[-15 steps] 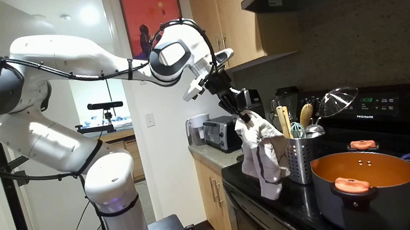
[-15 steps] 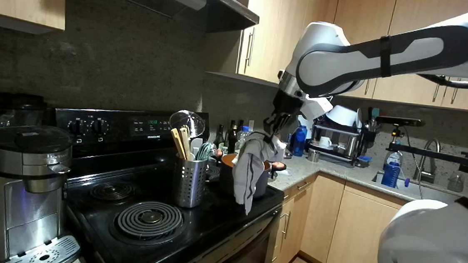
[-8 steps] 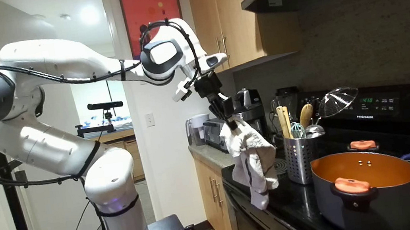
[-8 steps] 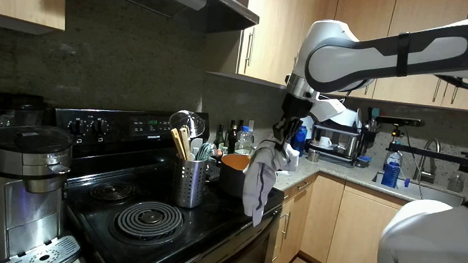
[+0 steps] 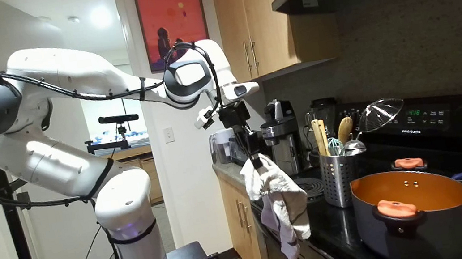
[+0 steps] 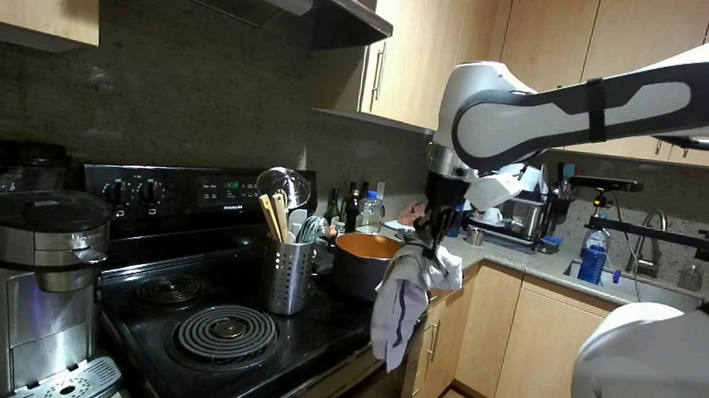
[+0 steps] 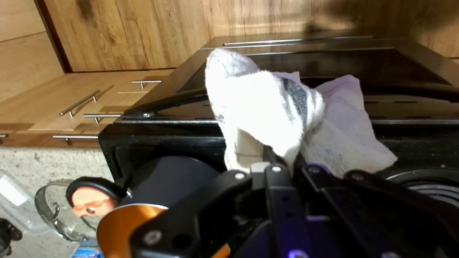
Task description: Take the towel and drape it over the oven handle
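Observation:
The towel [image 5: 283, 199] is whitish grey with a dark stripe. It hangs bunched from my gripper [image 5: 257, 162], which is shut on its upper part. In an exterior view the towel [image 6: 397, 310] hangs at the stove's front edge, its lower end in front of the oven door. In the wrist view the towel [image 7: 258, 100] lies across the line of sight to the dark oven handle [image 7: 412, 89] and hides its middle. Contact between towel and handle cannot be told. My gripper's fingertips [image 7: 287, 157] are partly hidden by the cloth.
A large pot [image 5: 412, 230] with orange inside stands on the stove [image 6: 147, 341]. A metal utensil holder [image 5: 335, 182] stands beside it, with utensils sticking up. A coffee machine [image 6: 44, 288] stands at the stove's other side. A range hood [image 6: 319, 6] hangs above.
My gripper has moved away from the stove's back and downward, carrying the towel from over the stovetop to its front edge. The grip on the towel has stayed.

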Robot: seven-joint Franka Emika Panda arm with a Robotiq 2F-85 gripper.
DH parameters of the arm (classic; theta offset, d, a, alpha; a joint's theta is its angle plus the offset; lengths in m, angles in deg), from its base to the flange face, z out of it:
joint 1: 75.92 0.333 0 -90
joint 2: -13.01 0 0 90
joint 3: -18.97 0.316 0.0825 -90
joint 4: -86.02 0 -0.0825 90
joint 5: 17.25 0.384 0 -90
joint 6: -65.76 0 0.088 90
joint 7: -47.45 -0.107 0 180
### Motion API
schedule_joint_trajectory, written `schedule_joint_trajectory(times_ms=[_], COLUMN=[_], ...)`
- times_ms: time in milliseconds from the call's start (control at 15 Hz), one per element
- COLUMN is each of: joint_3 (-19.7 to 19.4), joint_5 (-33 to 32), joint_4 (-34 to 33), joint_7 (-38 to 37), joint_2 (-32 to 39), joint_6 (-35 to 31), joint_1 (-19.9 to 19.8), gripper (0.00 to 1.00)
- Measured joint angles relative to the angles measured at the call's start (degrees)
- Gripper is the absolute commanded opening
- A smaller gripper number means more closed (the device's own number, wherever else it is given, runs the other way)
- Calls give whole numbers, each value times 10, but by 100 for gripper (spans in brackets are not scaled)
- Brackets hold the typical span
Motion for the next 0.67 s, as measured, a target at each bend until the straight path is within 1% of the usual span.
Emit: schedule_joint_trajectory(times_ms=[333, 667], joint_3=[3, 3], joint_5=[-11, -15], joint_4=[14, 15], joint_7=[-32, -39], joint_2=[42, 82], joint_6=[0, -8], joint_1=[-6, -7], gripper=[2, 2])
